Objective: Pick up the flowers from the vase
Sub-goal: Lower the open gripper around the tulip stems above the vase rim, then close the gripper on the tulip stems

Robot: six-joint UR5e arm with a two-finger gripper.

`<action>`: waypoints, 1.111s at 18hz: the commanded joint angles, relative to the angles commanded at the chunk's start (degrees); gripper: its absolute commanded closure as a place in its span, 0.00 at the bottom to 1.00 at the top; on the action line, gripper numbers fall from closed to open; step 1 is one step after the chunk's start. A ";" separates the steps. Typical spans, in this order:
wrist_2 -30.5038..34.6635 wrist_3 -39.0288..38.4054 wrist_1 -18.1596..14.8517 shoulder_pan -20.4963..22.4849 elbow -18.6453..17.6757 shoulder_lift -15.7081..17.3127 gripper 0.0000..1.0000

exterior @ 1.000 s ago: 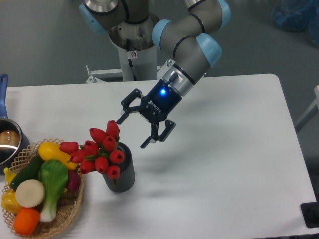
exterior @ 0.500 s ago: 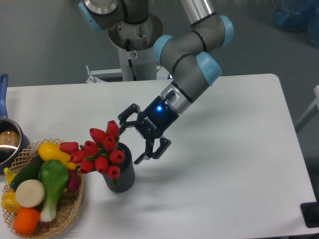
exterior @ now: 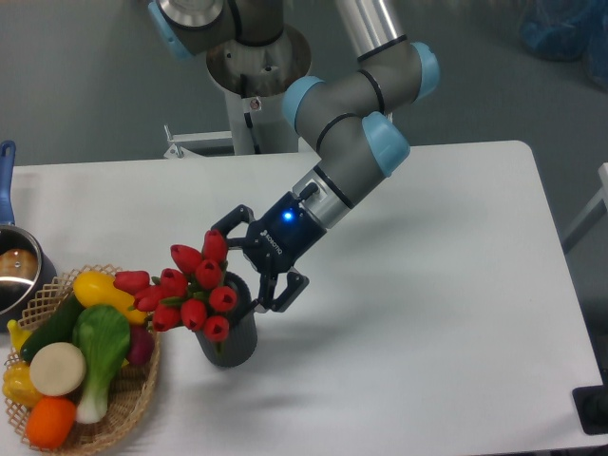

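The flowers, a bunch of red tulip buds with short green stems, stand in the vase, a small dark grey ribbed cylinder left of the table's middle. The bunch leans left, spreading wider than the vase. My gripper is open and tilted down to the left, right beside the bunch's upper right edge. One finger is by the topmost bud, the other finger is at the vase's right rim. Nothing is gripped.
A wicker basket full of yellow, green, white and orange produce sits just left of the vase, touching the flowers' left side. A metal pot with a blue handle is at the left edge. The arm's pedestal stands behind the table.
My gripper has moved down and left, from above right of the flowers to right beside them at the vase's mouth. It stays open. Flowers and vase have not moved.
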 joint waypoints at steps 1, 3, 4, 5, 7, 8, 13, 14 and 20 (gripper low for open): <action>-0.09 0.00 0.00 -0.35 0.00 -0.09 0.00; 0.00 0.00 0.00 -0.35 0.00 -0.26 0.00; 0.00 0.00 0.00 -0.35 0.00 -0.26 0.00; 0.00 0.00 0.00 -0.35 0.09 -0.26 0.00; 0.09 0.00 0.00 -0.62 0.09 -0.35 0.00; 0.09 0.00 0.00 -0.88 0.17 -0.35 0.00; 0.09 0.00 0.00 -1.41 1.58 -1.14 0.00; 0.26 0.00 0.00 -1.58 1.67 -1.32 0.00; 0.62 0.00 0.00 -1.85 1.76 -1.93 0.00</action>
